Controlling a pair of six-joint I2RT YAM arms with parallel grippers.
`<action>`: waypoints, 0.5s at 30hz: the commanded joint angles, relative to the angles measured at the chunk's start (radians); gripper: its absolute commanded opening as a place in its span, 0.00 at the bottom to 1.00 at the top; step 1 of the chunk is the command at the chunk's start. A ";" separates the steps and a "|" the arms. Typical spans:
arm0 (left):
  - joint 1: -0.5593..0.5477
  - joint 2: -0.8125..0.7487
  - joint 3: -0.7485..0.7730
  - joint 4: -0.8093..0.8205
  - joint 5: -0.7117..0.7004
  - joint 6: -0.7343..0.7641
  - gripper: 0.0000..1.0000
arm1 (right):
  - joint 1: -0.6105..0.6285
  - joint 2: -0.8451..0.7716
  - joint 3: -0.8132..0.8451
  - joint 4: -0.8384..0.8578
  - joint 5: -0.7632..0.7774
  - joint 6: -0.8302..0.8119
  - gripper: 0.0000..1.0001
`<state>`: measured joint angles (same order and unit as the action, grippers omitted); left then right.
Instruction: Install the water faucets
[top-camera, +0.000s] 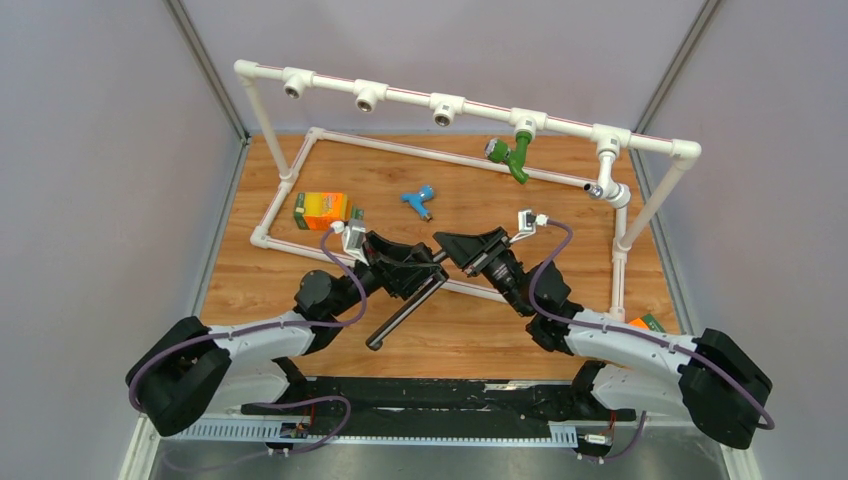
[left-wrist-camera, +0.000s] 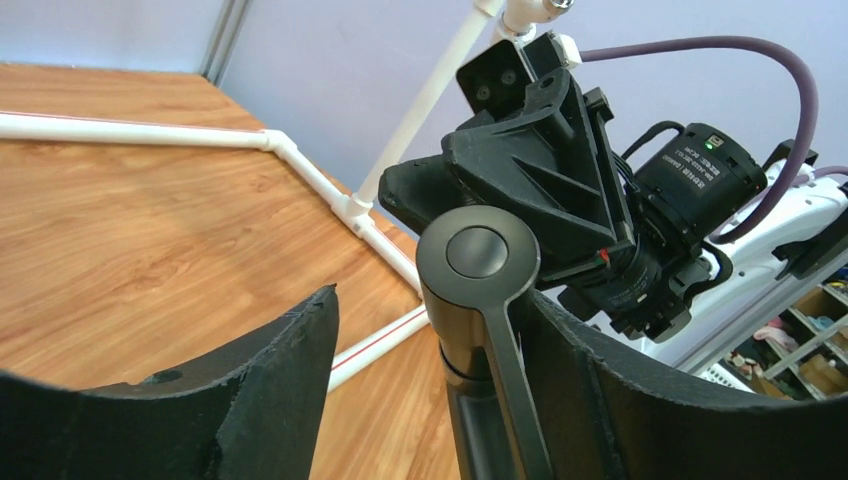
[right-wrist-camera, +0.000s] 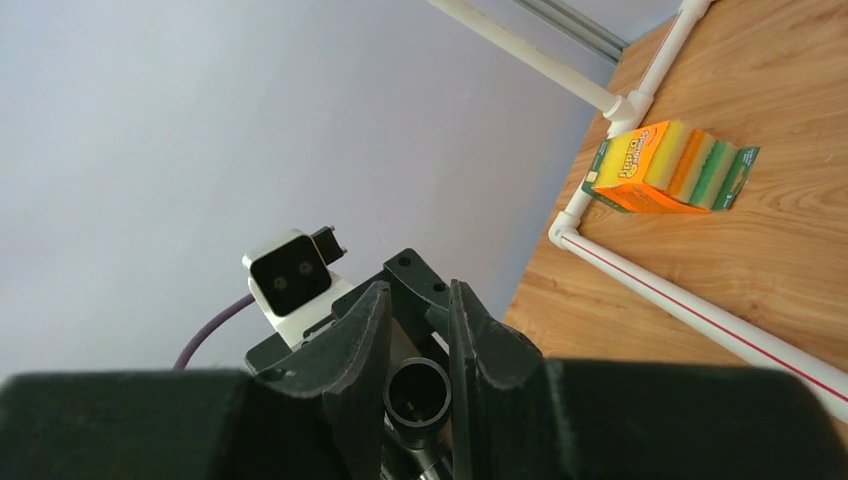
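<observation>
Right gripper clenched dark-brown faucet end; long axis slanted near-left, shaft loose between left gripper's spread jaws.

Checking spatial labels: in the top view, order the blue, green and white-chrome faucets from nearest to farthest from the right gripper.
From the right gripper, gripping the dark tube faucet:
1. Blue faucet, on the table just beyond it.
2. Green faucet, hanging from the top pipe.
3. White-chrome faucet, farther right on that pipe.
</observation>
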<state>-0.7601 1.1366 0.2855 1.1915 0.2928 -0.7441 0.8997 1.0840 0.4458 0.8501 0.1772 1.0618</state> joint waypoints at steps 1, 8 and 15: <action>-0.019 0.049 0.038 0.204 -0.035 -0.009 0.71 | 0.024 -0.003 0.025 0.158 0.038 0.069 0.00; -0.033 0.092 0.040 0.281 -0.052 -0.017 0.59 | 0.042 0.010 0.027 0.161 0.047 0.067 0.00; -0.041 0.086 0.047 0.281 -0.049 -0.012 0.38 | 0.048 0.025 0.027 0.181 0.044 0.061 0.00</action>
<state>-0.7952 1.2221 0.2920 1.3228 0.2523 -0.7647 0.9226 1.1118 0.4458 0.8810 0.2413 1.0729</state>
